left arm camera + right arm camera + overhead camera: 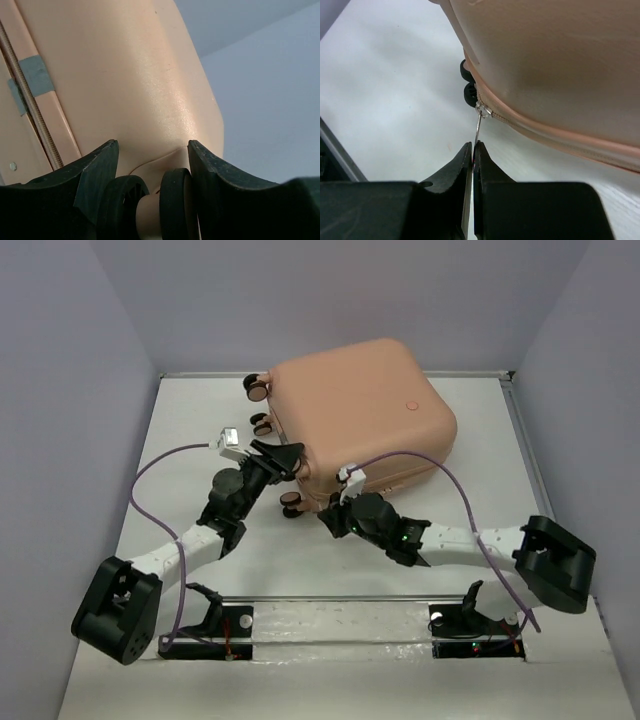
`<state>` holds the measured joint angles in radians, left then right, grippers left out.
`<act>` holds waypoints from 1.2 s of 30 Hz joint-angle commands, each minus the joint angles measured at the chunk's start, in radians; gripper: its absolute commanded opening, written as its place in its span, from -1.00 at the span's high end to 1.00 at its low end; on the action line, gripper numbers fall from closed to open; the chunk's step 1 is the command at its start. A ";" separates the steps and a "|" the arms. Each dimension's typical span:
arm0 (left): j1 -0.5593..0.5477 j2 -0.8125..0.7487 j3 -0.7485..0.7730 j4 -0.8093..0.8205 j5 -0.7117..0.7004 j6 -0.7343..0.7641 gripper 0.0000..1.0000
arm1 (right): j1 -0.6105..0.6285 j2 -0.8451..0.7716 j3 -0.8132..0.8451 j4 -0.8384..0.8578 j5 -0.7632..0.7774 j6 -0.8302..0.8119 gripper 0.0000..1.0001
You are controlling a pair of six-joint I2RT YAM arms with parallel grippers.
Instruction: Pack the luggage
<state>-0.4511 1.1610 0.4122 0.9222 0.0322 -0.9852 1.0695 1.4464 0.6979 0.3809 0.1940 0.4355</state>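
Note:
The luggage (pixel 365 410), a peach-pink hard-shell suitcase, lies shut on its side at the back middle of the white table (pixel 200 420). My left gripper (pixel 284 457) is at its left end, with the fingers closed around a black-and-pink caster wheel (pixel 150 205); the shell (pixel 130 75) fills the left wrist view. My right gripper (pixel 332 508) is at the near edge of the luggage, shut (pixel 472 145) on the thin metal zipper pull (pixel 478 127) that hangs from the slider (pixel 483 111) on the zip seam (pixel 555 135).
Three more caster wheels (pixel 257 386) (pixel 263 424) (pixel 293 502) stick out at the luggage's left end. Grey tape (pixel 37 75) sits beside the zip. Purple cables (pixel 150 490) loop over both arms. Grey walls (pixel 70 390) enclose the table; a metal rail (pixel 340 598) runs along the near edge.

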 commanded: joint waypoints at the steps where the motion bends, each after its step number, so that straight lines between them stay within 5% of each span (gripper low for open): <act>1: -0.015 -0.030 0.026 -0.086 -0.060 0.193 -0.29 | 0.126 -0.266 -0.141 0.000 -0.211 0.037 0.86; 4: -0.015 -0.075 0.071 -0.219 -0.084 0.276 -0.77 | 0.083 -0.380 -0.202 -0.112 -0.199 0.046 0.86; 10: -0.005 -0.173 0.287 -0.708 -0.154 0.425 -0.98 | -0.020 -0.599 -0.281 -0.287 -0.223 0.054 0.84; 11: 0.000 -0.178 0.313 -0.753 -0.150 0.445 -0.98 | -0.020 -0.604 -0.279 -0.296 -0.244 0.046 0.76; 15: 0.031 -0.173 0.472 -1.009 -0.190 0.545 -0.98 | -0.029 -0.600 -0.256 -0.323 -0.243 0.028 -0.37; 19: 0.181 -0.133 0.568 -1.137 -0.117 0.666 -0.90 | -0.029 -0.642 -0.255 -0.367 -0.199 0.022 -0.50; 23: 0.279 -0.043 0.626 -1.215 -0.100 0.796 -0.81 | -0.029 -0.736 -0.284 -0.378 -0.145 0.020 -0.47; 27: 0.282 0.000 0.604 -1.127 -0.138 0.856 -0.74 | -0.039 -0.810 -0.313 -0.424 -0.082 0.029 -0.44; 36: 0.293 0.083 0.625 -0.928 0.130 0.979 -0.76 | -0.048 -0.828 -0.350 -0.428 -0.050 0.040 -0.43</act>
<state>-0.1612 1.2118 0.9878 -0.1272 0.0315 -0.1009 1.0271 0.6228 0.3565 -0.0490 0.1078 0.4725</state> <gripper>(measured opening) 0.875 0.718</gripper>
